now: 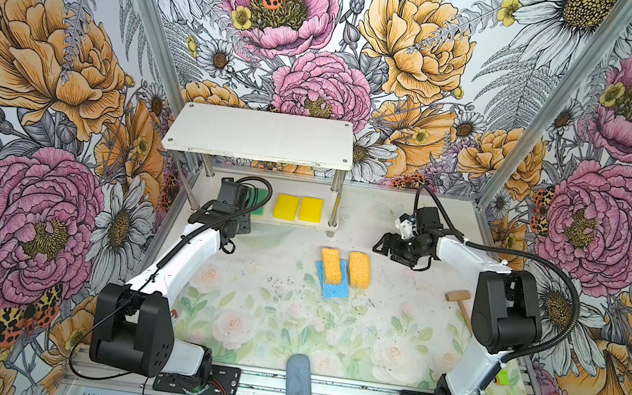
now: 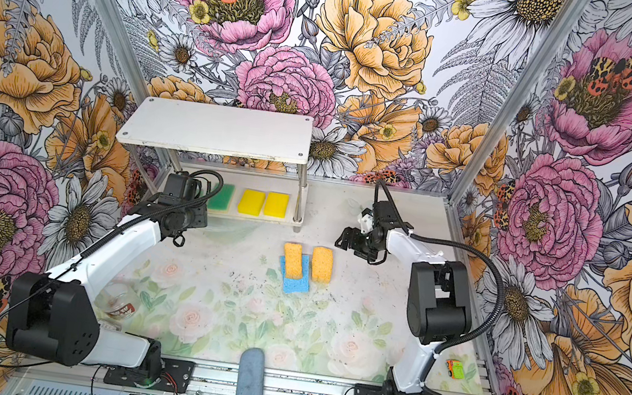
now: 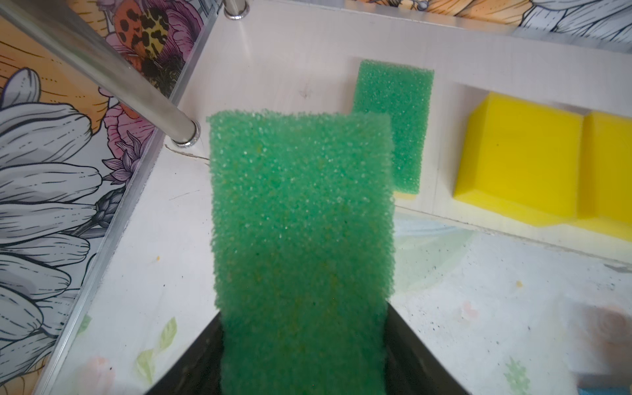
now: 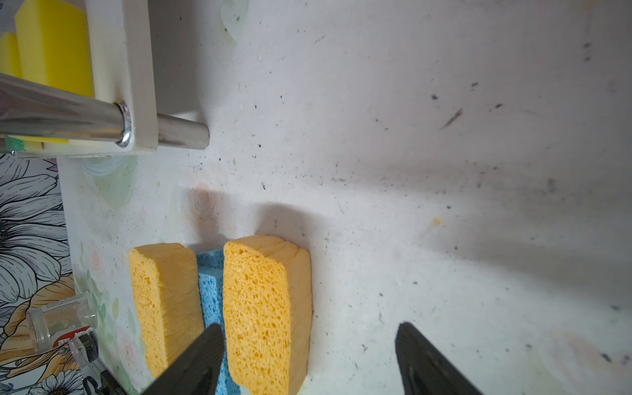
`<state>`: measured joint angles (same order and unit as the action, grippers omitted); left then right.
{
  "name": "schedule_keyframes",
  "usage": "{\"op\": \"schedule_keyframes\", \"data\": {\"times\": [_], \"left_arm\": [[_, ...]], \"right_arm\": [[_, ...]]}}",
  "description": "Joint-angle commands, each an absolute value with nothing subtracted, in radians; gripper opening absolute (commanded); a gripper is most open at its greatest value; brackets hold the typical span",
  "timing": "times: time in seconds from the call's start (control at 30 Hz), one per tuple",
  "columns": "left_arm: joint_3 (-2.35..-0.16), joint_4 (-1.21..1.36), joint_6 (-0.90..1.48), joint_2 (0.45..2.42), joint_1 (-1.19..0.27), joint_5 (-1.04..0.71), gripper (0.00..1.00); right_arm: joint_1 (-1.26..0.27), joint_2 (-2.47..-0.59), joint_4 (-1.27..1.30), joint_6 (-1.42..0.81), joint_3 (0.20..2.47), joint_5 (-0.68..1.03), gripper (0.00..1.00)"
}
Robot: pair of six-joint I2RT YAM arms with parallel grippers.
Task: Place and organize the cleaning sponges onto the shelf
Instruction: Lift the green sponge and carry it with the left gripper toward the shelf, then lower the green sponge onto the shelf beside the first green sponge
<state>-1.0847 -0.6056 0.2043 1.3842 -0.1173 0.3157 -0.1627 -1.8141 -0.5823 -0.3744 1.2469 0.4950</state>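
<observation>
Green scouring foam filled the middle of the left wrist view. A green-topped sponge (image 3: 301,212) was clamped between the jaws of the left gripper (image 3: 302,359), over the left end of the lower board (image 3: 273,51) of the shelf (image 1: 260,136). Whether it touched the board could not be told.

Found in place on that board:
- a second green-topped sponge (image 3: 393,123), just beside the held one
- two bright yellow sponges (image 1: 286,207) (image 1: 311,209), side by side to its right

The upper board (image 2: 214,129) was bare.

Outstanding on the table (image 1: 269,305), well apart from the shelf:
- two porous orange sponges (image 1: 329,265) (image 1: 358,269)
- a blue sponge (image 1: 331,289) beneath the left one; whether one blue piece or two lay there could not be told

The right gripper (image 1: 385,247) hung near the orange pair with its jaws apart and nothing between them.

Assessment: three sponges were shelved and a fourth was about to be set down, so the task was roughly half complete. The orange and blue sponges were yet to be collected, and the upper board was the likely place for them.
</observation>
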Motion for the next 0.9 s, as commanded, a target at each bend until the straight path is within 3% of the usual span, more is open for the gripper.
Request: {"op": "schedule_keyframes", "data": {"times": [0.0, 0.47, 0.87], "left_arm": [[-1.125, -0.537, 0.131, 1.393, -0.072, 0.241, 0.66], [-1.183, -0.436, 0.043, 1.578, 0.102, 0.054, 0.66], [-1.223, -0.379, 0.014, 1.692, 0.111, 0.060, 0.66]], "right_arm": [[-0.166, -1.816, -0.565, -0.374, 1.275, 0.505, 0.81], [-0.166, -1.807, -0.563, -0.376, 1.267, 0.504, 0.81], [-0.166, -1.805, -0.564, -0.373, 1.256, 0.493, 0.81]]}}
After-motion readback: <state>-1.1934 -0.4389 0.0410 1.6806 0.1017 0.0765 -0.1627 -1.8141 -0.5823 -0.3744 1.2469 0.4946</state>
